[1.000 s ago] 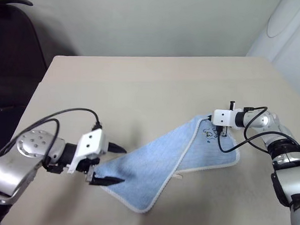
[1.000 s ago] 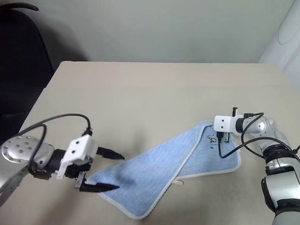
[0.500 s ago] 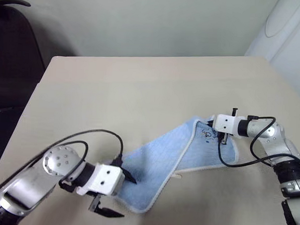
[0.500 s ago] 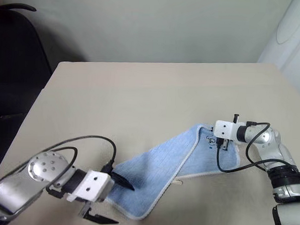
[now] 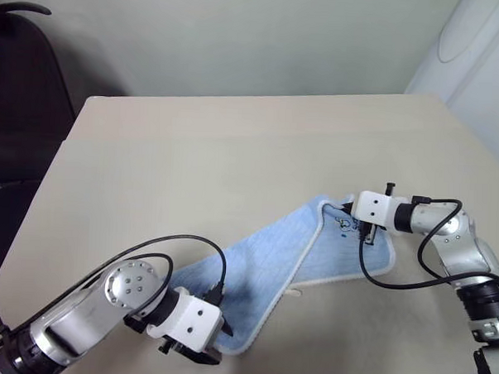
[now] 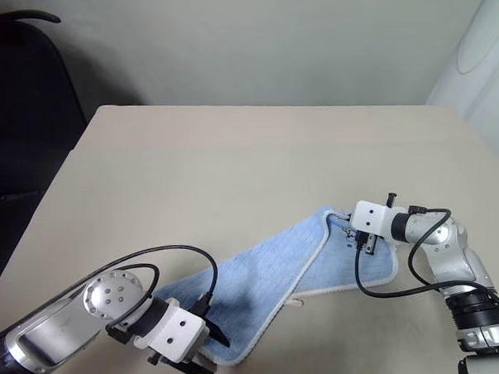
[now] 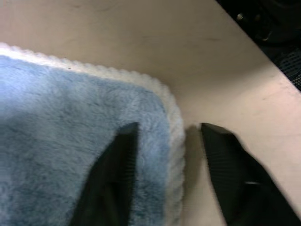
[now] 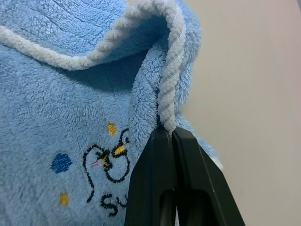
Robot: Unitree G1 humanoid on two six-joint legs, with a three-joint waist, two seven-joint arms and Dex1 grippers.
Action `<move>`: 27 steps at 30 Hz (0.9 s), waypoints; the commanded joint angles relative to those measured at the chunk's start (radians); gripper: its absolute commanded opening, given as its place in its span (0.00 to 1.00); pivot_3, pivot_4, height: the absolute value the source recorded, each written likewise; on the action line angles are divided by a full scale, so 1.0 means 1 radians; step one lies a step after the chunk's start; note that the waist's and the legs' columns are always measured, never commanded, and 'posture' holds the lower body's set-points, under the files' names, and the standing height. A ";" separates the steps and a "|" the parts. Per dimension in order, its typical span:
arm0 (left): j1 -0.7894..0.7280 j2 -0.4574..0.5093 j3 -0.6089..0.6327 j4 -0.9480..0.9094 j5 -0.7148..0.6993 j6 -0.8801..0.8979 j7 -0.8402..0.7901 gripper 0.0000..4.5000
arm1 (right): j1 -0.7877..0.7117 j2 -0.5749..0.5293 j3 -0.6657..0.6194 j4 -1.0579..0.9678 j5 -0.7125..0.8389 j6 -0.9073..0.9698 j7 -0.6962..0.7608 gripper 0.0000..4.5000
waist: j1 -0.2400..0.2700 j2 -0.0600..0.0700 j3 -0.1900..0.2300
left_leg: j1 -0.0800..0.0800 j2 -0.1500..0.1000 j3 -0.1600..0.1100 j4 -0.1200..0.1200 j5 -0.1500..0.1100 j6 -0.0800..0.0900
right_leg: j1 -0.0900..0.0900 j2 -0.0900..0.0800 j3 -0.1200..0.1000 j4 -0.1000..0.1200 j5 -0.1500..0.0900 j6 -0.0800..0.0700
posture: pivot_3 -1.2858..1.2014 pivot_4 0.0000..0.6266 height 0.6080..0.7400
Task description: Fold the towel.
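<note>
Right gripper (image 8: 173, 134) pinches towel (image 5: 271, 262) (dark chair (image 5: 22, 86) beyond table (image 5: 235, 145)).

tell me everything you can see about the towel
The towel is a small light-blue terry cloth with white corded edging and a little dark printed figure with yellow and blue dots near one corner. It lies on the beige table as a long diagonal band, one part folded over another. The right gripper has its jaws shut on the edging at the far corner, lifting it slightly. The left gripper straddles the near corner, one finger on the pile, one on the table.
</note>
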 commanded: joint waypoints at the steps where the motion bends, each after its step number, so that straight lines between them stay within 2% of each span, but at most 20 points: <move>1: 0.035 0.003 -0.022 0.032 0.009 -0.001 -0.011 0.19 | 0.008 -0.025 -0.047 -0.055 0.025 0.018 0.000 0.00 | 0.000 0.002 -0.002 | 0.001 0.000 0.000 0.000 0.000 0.000 | 0.000 0.000 0.000 0.000 0.000 0.000 | 0.52 0.24 0.96; 3: 0.048 0.009 -0.011 0.036 -0.005 -0.004 -0.017 0.04 | 0.009 -0.028 -0.048 -0.058 0.027 0.023 -0.002 0.00 | -0.001 0.003 -0.002 | 0.002 0.001 0.000 -0.001 0.000 0.000 | 0.001 0.001 0.000 0.000 0.000 0.001 | 0.52 0.24 0.96; 4: 0.051 0.011 -0.008 0.037 -0.007 -0.005 -0.019 0.01 | 0.009 -0.029 -0.047 -0.059 0.028 0.024 -0.002 0.00 | -0.001 0.003 -0.003 | 0.002 0.001 0.000 -0.001 0.000 0.000 | 0.001 0.001 0.000 0.000 0.000 0.001 | 0.52 0.24 0.96; 10: 0.070 0.029 0.121 0.076 -0.122 0.056 0.001 0.01 | -0.003 -0.032 -0.047 -0.042 0.024 0.021 -0.008 0.00 | -0.006 0.004 -0.003 | 0.003 0.006 0.001 -0.002 -0.001 -0.001 | 0.001 0.005 0.000 0.001 0.000 0.002 | 0.52 0.24 0.96; 16: 0.027 0.020 0.331 0.109 -0.406 0.299 0.014 0.01 | -0.020 -0.024 -0.047 -0.012 0.018 0.011 -0.023 0.00 | -0.006 0.004 -0.003 | 0.003 0.007 -0.001 -0.001 -0.001 -0.001 | 0.001 0.006 -0.002 0.003 0.000 0.000 | 0.52 0.24 0.96; 22: -0.137 -0.095 0.499 0.161 -0.642 0.544 0.202 0.01 | -0.059 -0.010 -0.040 0.052 0.010 -0.011 -0.048 0.00 | 0.001 0.004 -0.003 | 0.003 0.007 0.000 0.000 0.000 -0.002 | 0.002 0.006 -0.003 0.003 0.000 0.001 | 0.52 0.24 0.96; 27: -0.285 -0.188 0.572 0.258 -0.707 0.644 0.365 0.01 | -0.101 -0.012 -0.053 0.105 0.010 -0.030 -0.071 0.00 | 0.004 0.004 -0.003 | 0.004 0.007 0.000 0.000 0.001 -0.003 | 0.002 0.006 -0.003 0.003 0.002 0.003 | 0.52 0.24 0.96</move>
